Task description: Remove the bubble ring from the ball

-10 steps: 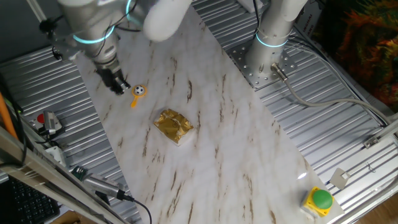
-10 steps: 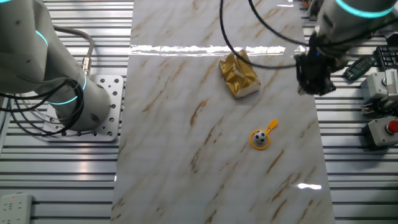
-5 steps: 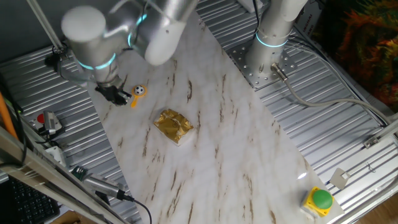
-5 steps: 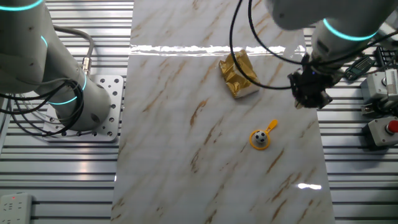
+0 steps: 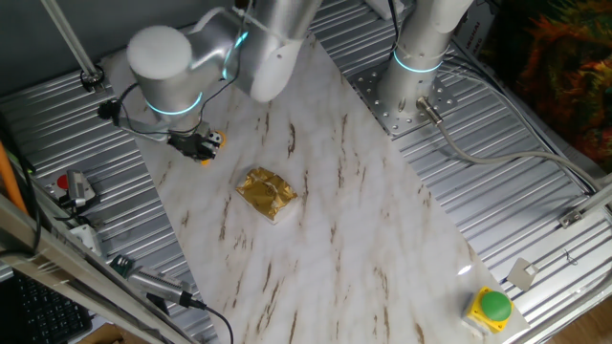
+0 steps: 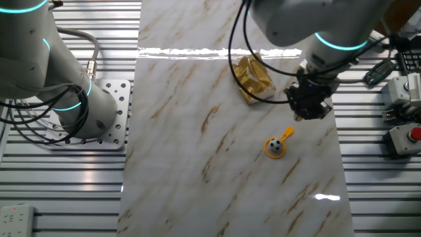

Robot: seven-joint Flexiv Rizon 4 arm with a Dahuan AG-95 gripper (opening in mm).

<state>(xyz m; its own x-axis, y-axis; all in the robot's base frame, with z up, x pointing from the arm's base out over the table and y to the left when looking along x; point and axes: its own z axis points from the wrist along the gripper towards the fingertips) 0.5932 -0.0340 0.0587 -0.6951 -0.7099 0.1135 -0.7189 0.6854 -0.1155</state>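
gripper (image 6: 308,112) hovers just beside the bubble ring (image 6: 279,142) handle, likely lining up a grab; ball (image 6: 275,146) sits inside loop; claw opening unclear, holds nothing

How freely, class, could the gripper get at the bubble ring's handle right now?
Probably yes: the gripper hovers just beside the bubble ring, nothing lies between them, and the foil packet sits off to the side.
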